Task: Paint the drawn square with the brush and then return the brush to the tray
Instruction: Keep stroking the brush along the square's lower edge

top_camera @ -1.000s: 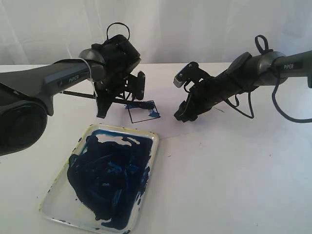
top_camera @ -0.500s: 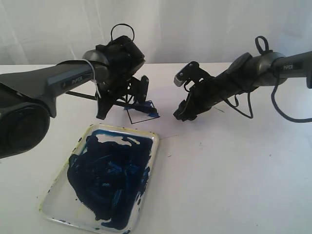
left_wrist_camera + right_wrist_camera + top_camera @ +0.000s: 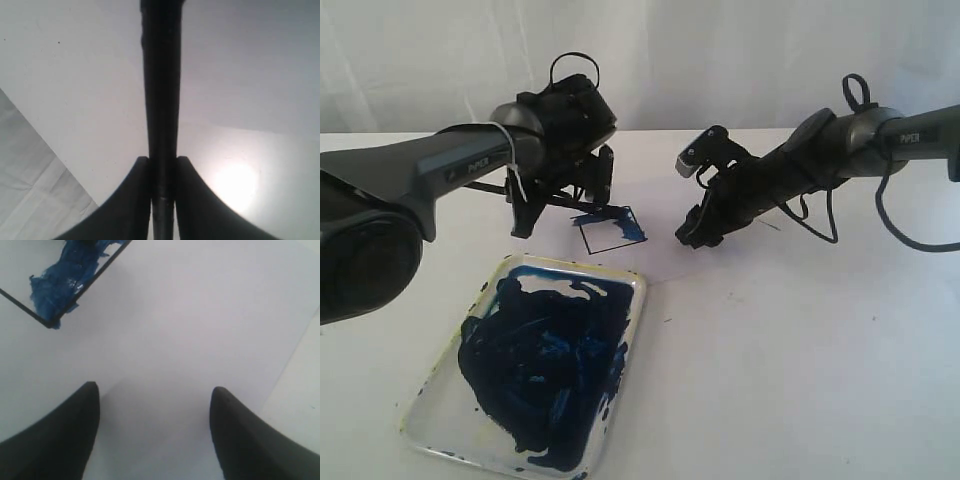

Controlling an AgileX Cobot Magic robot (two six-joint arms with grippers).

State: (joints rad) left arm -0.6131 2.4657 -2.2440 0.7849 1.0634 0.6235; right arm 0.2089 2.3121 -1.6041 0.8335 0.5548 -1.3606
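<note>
Left gripper, clenched on the brush: both jaws press flat against the thin black handle, which runs straight out ahead of them. In the exterior view the bristle end reaches down just beyond this gripper to the drawn square, whose edge nearest the gripper and one corner carry blue smears, while most of the interior is white. The square lies between the two grippers, just beside the left one. Right gripper, released: its jaws stand wide apart over bare paper, holding nothing, with the square's painted corner a little ahead of them. The tray, smeared dark blue, rests on the worktop near the left gripper, on the camera side.

Handling, as judged: the brush is probably very light, with a stiff handle and soft bristles. So slim a handle may roll or pivot between the jaws; a hold around mid-handle, clear of the wet tip, seems best.
</note>
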